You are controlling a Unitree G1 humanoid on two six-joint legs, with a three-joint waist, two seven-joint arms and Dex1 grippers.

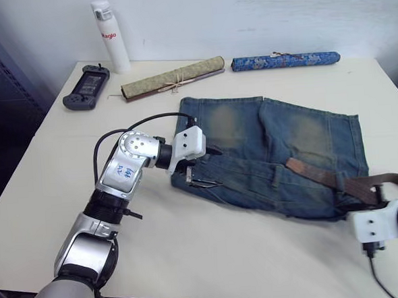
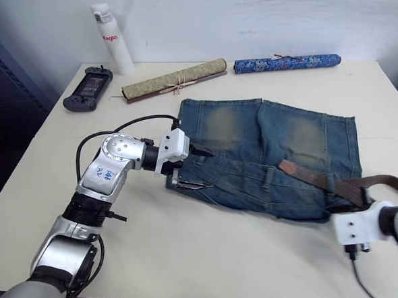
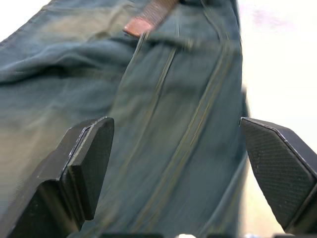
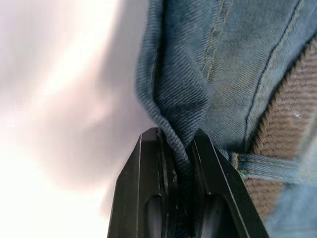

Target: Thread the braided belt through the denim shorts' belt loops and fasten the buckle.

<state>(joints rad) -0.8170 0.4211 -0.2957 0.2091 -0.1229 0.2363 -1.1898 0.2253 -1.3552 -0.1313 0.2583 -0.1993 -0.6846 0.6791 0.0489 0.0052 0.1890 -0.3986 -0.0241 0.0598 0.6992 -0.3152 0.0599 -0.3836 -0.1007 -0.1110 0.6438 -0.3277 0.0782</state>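
The denim shorts [image 1: 280, 151] lie flat on the white table [image 1: 192, 251], waistband toward me. The braided belt [image 1: 319, 174] lies brown along the right half of the waistband. Its tapered tip [image 3: 148, 17] points left, and the strap passes under a belt loop [image 4: 270, 166] before trailing off to the right. The buckle is hidden. My left gripper [image 3: 173, 126] hovers open over the waistband's left end, one finger [image 3: 89, 163] on each side of the denim. My right gripper [image 4: 176, 136] is shut on a fold of denim at the waistband's right end, beside the belt.
Along the far edge stand a white bottle [image 1: 110, 36], a black handheld console [image 1: 86, 88], a tan rolled mat [image 1: 174, 77] and a blue patterned roll [image 1: 285, 61]. Bare table lies in front of the shorts up to the near edge.
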